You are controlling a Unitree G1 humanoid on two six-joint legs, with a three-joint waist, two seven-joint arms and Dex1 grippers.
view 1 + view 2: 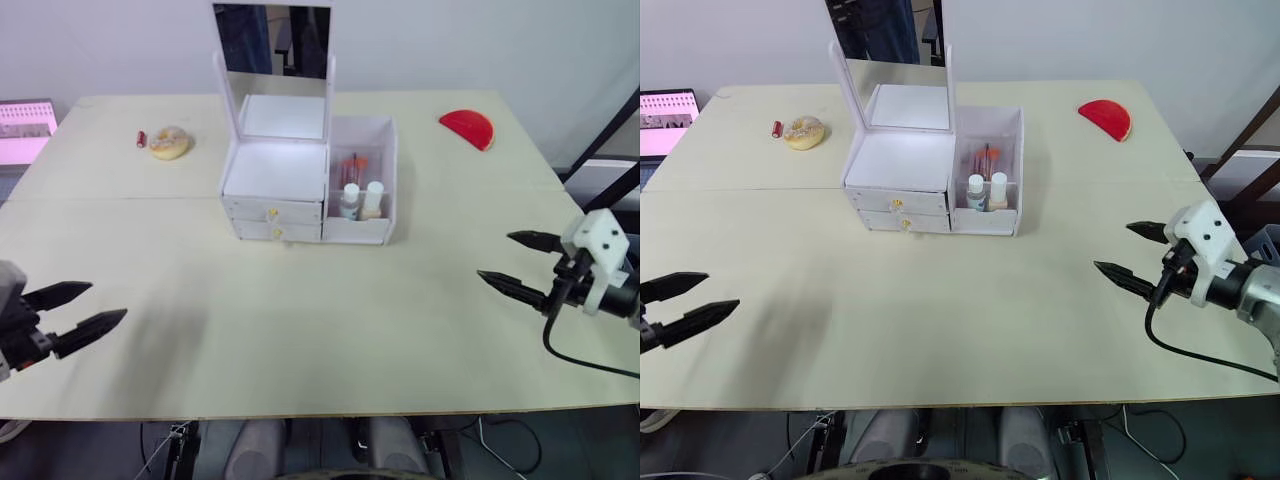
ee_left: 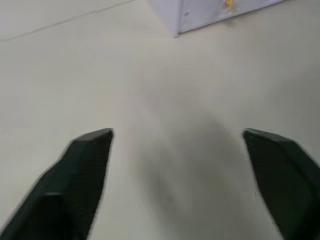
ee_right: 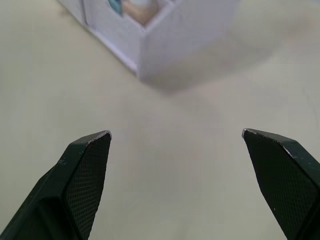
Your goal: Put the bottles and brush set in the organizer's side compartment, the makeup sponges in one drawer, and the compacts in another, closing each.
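The white organizer with an upright mirror stands at the middle back of the table. Its side compartment holds two small bottles and the brush set behind them. Both drawers with gold knobs are shut. The makeup sponges and compacts are out of view. My left gripper hovers open and empty over the front left of the table. My right gripper is open and empty at the right, well clear of the organizer. The right wrist view shows the compartment's corner ahead.
A doughnut-shaped object and a small red item lie at the back left. A red half-disc lies at the back right. A pink screen sits off the left edge. Black bars stand beyond the right edge.
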